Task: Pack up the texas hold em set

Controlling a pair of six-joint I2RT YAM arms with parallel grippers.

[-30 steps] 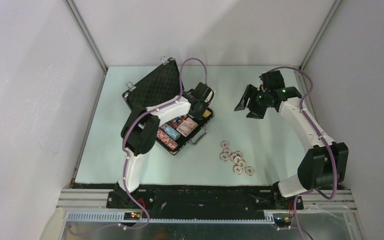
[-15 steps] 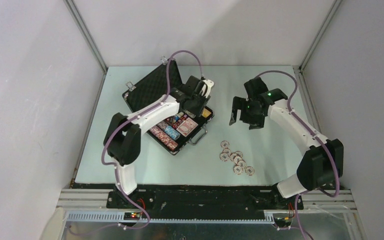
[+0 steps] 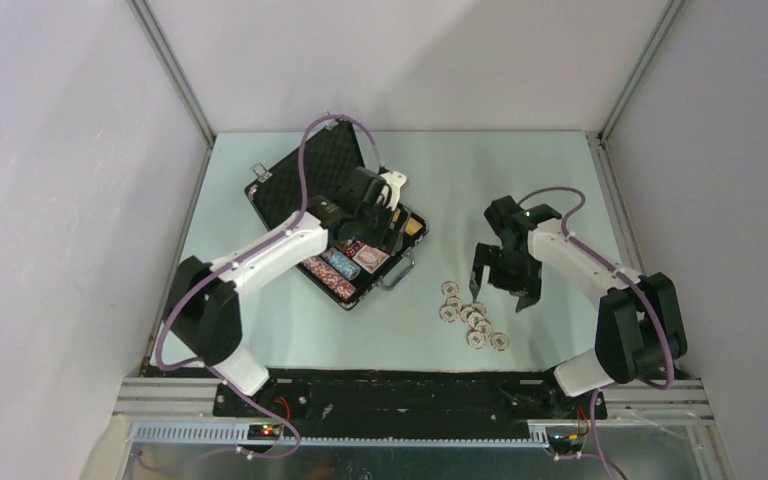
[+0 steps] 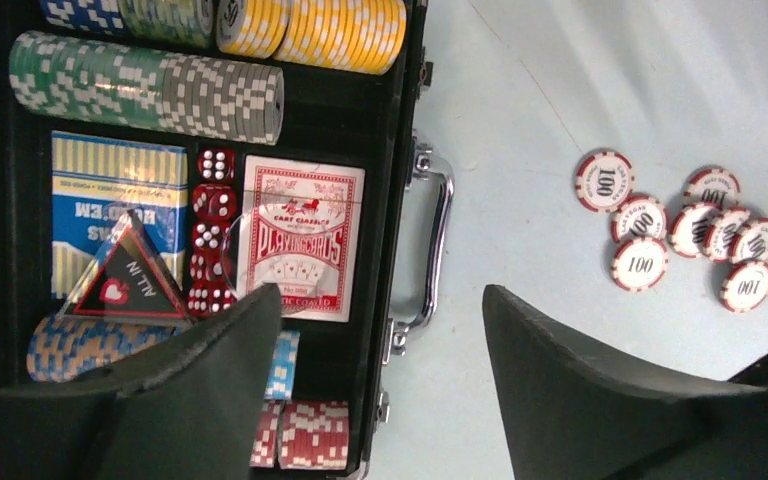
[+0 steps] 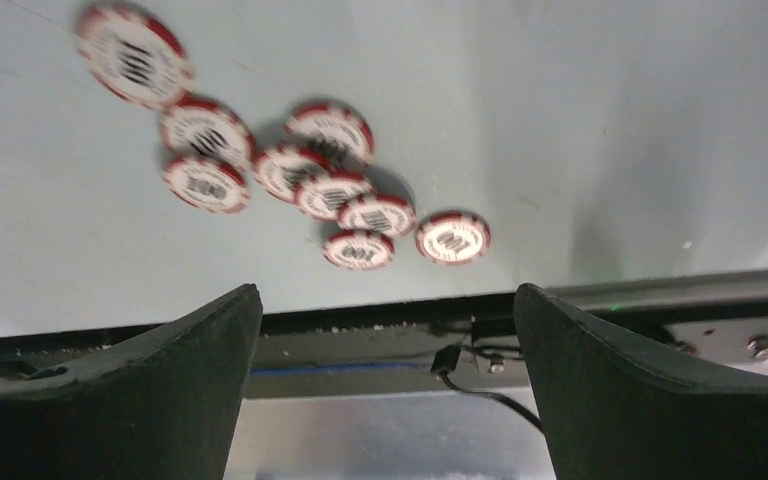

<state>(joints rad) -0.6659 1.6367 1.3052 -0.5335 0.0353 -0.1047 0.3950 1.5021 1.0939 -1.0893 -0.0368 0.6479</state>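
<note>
Several round red-and-white chips are scattered on the table, right of the opened black foam-lined case; ridged chip rows are seated inside. Left gripper and right gripper are spread apart, nothing gripped.

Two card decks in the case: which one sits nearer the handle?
The red deck, on the handle side. The blue deck lies farther in, beyond the column of red dice.
</note>
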